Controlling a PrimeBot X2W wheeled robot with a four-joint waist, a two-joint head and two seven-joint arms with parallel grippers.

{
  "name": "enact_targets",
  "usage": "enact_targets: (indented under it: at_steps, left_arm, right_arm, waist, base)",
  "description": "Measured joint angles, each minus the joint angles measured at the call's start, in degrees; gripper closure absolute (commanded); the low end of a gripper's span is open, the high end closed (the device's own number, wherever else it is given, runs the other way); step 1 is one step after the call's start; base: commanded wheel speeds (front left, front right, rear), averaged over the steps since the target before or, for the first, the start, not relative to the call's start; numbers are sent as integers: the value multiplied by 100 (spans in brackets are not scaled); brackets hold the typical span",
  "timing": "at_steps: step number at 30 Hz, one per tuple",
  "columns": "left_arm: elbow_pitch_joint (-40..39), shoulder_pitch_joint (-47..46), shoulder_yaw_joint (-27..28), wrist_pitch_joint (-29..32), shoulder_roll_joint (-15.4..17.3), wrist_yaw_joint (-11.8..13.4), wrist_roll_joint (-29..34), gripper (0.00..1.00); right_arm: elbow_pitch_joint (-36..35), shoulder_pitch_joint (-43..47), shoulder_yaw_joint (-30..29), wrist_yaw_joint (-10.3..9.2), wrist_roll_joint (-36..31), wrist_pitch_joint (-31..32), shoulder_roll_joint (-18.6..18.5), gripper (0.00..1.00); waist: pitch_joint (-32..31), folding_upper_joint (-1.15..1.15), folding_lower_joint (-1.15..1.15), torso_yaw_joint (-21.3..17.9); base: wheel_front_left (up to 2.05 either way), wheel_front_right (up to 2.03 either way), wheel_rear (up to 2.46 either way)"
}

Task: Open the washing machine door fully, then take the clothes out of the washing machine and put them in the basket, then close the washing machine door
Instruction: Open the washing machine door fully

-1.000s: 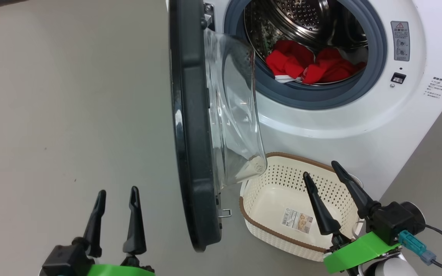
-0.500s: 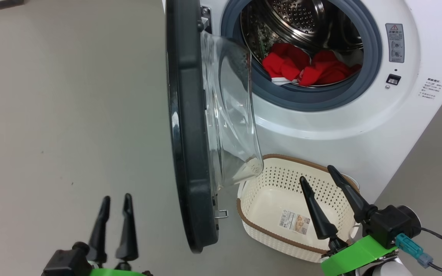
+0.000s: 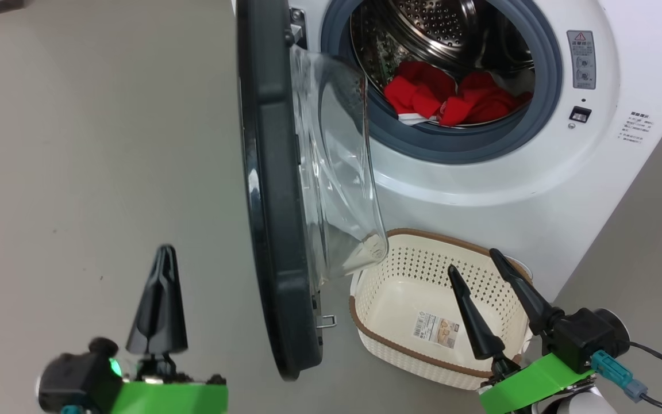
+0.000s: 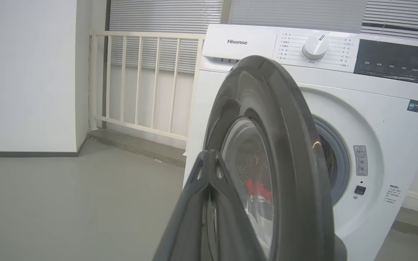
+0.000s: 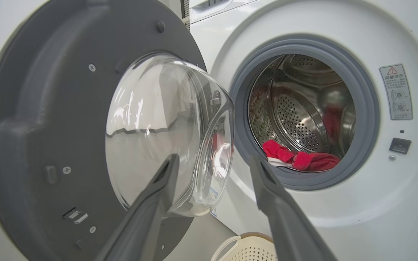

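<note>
Plainly, the coming move turns on which face of the washing machine door (image 3: 268,190) each arm stands at. In the head view the door is edge-on, swung out roughly square to the front of the washing machine (image 3: 480,190). Its long black rim runs from the hinge end at the machine toward the robot.

The left jaws, fingers (image 3: 158,299) pressed together on nothing, are left of that rim, near it but apart. The left wrist view looks along them at the glossy outer face. The right jaws, fingers (image 3: 472,316) spread wide and empty, hang over the basket (image 3: 423,234) on the door's inner side, where the clear glass bowl bulges out.

By my judgement, swinging the door wider means carrying it toward the left arm, so a push would come from the right or a hooking pull from the left. The right arm is the nearer to the clothes (image 3: 446,98).

They lie low in the steel drum (image 3: 434,23), at its front lip, a soft bright red heap with a white edge showing. The basket, bare but for a paper label, sits on the floor (image 3: 78,144) against the machine's front, below the opening.
</note>
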Motion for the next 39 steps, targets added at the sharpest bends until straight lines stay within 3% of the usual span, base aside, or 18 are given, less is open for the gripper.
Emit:
enact_targets:
  at_steps: [10, 20, 27, 39]
  left_arm:
    - [-1011, -547, -313, 189, 48, -82, 186, 100]
    - [-1864, -748, -1247, 880, 47, -290, 209, 100]
    - [-1425, -651, -1826, 1371, 45, -366, -57, 100]
    - [-89, -526, -1850, 1287, 56, -393, -290, 100]
  right_arm:
    - [-29, -2, -3, 0, 0, 0, 0, 0]
    - [-34, -22, -10, 0, 0, 0, 0, 0]
    - [-48, -21, -13, 0, 32, 0, 0, 0]
    - [-78, -21, 24, 0, 47, 0, 0, 0]
  waist:
    - [69, 0, 0, -95]
    - [113, 0, 0, -238]
    - [72, 0, 0, -307]
    - [128, 0, 0, -343]
  base:
    - [0, 0, 0]
    - [0, 0, 0]
    - [0, 0, 0]
    - [0, 0, 0]
